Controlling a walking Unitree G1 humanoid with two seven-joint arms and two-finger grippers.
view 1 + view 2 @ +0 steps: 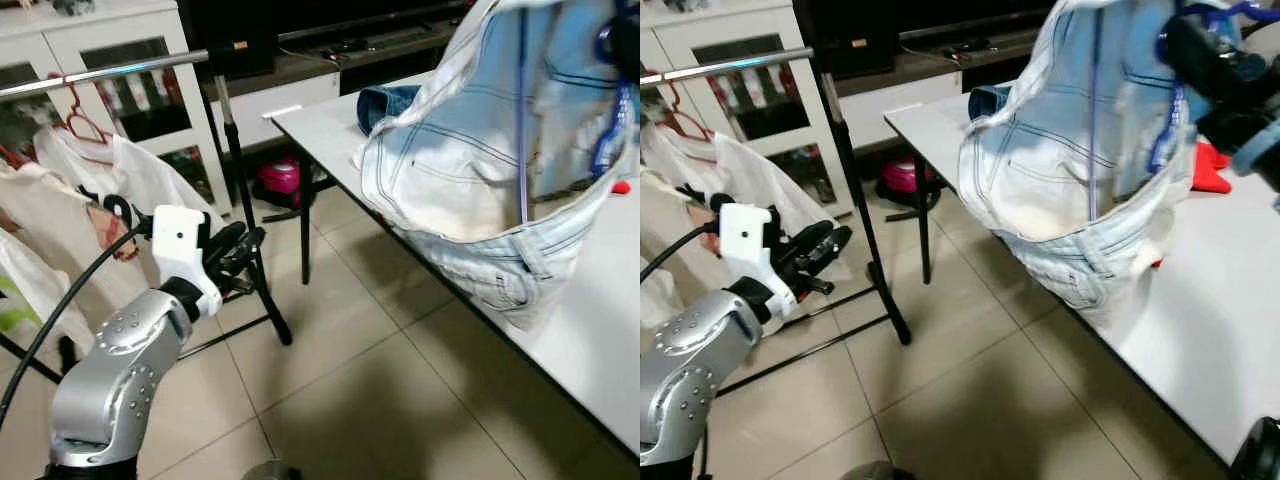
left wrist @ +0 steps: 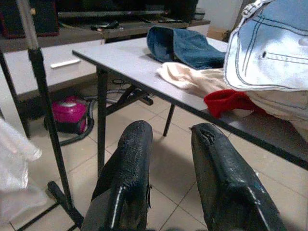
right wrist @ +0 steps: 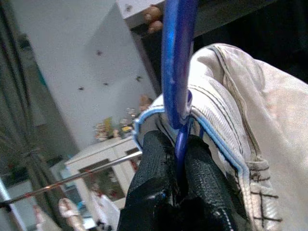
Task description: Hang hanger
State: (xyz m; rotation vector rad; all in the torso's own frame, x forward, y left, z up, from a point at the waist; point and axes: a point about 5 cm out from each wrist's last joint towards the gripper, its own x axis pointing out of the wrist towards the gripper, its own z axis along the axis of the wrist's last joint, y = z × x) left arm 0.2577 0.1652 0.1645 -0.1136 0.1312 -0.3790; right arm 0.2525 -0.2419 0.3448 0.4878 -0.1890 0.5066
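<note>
right hand [image 3: 177, 166] clenched on blue hanger [image 3: 177, 57], w/ pale denim jeans [image 1: 470, 170] draped on it, held up over white surface [image 1: 600, 330]. left hand [image 2: 168, 168] released, fingers apart, low near clothes rack [image 1: 100, 72] w/ white shirts [image 1: 140, 175].

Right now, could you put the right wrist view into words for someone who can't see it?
Two black fingers of the right gripper pinch the stem of a blue hanger, with pale denim jeans draped on it beside them. Behind, out of focus, a metal clothes rail crosses before a white cabinet.
</note>
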